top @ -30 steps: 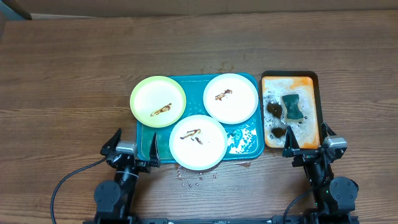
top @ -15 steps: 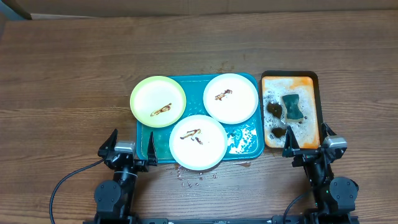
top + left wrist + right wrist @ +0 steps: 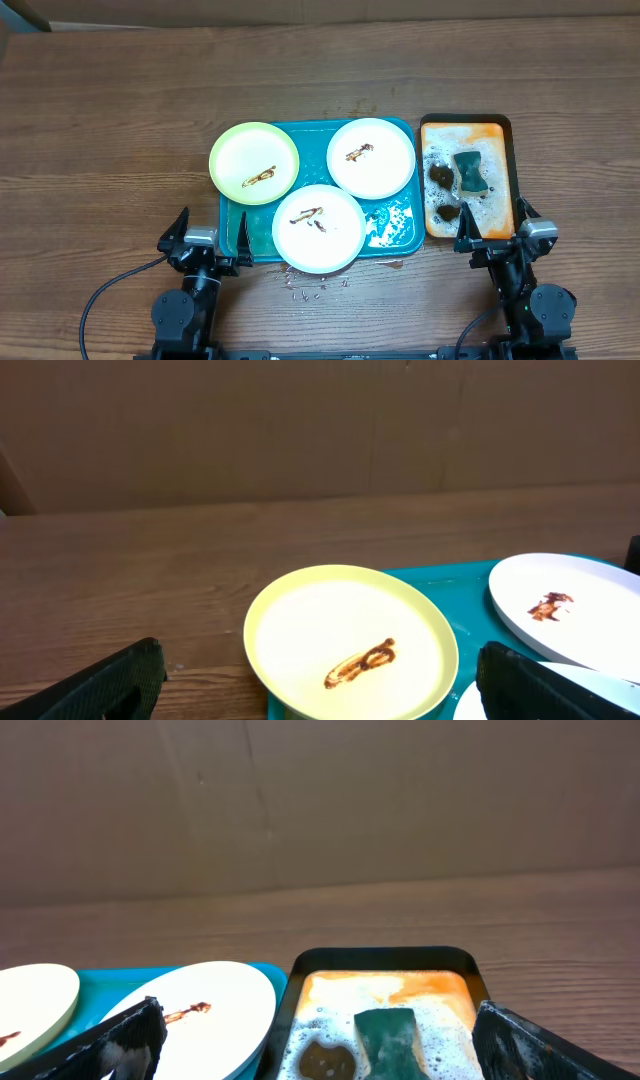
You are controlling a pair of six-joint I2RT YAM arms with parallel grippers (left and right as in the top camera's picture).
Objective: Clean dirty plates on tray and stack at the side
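Note:
Three plates lie on the teal tray [image 3: 392, 232]: a pale yellow-green plate [image 3: 254, 162] overhanging its left edge, a white plate [image 3: 371, 156] at the back right, and a white plate [image 3: 319, 227] at the front. Each has a brown smear. My left gripper [image 3: 211, 243] is open and empty at the tray's front left corner; in its wrist view the yellow-green plate [image 3: 351, 639] lies just ahead between the fingers [image 3: 320, 685]. My right gripper [image 3: 497, 233] is open and empty at the near end of the orange tray; its fingers [image 3: 320, 1042] frame that tray.
An orange tray [image 3: 468, 130] with foam, brown blobs and a green sponge [image 3: 471, 172] stands right of the teal tray; the sponge also shows in the right wrist view [image 3: 391, 1038]. Small drips [image 3: 312, 291] mark the wooden table in front of the teal tray.
The left gripper has shifted slightly to the left. Nothing else has moved.

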